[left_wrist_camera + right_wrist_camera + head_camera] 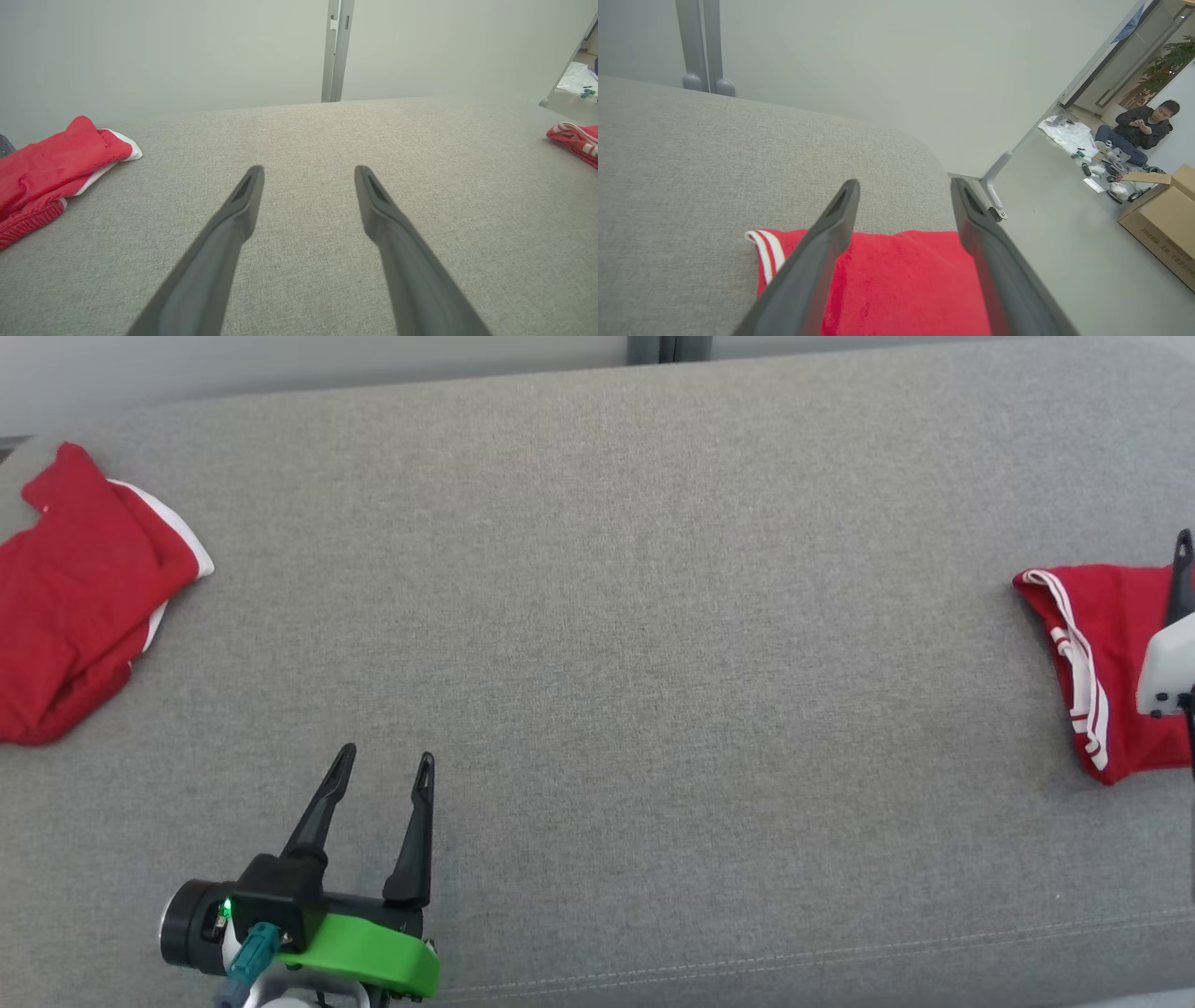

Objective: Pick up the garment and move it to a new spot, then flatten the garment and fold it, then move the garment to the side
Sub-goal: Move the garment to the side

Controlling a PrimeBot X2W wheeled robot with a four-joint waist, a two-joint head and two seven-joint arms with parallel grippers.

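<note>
your right gripper [904, 183], fingers apart, hangs over the folded red garment [901, 280] at the grey cushion's [653, 616] right edge; the crumpled red garment [84, 588] lies far left, nearer your left gripper [386, 753], also spread.

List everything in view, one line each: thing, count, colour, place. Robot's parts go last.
left garment: one, red with white trim, crumpled at the surface's left end
right garment: one, red with white stripes, at the surface's right end
padded surface: one, grey, under both garments
post: one, grey, behind the far edge
person: one, dark clothes, seated on the floor far off
cardboard box: one, brown, on the floor near the person
left gripper: one, dark fingers, open over bare surface
right gripper: one, dark fingers, open over the right garment
</note>
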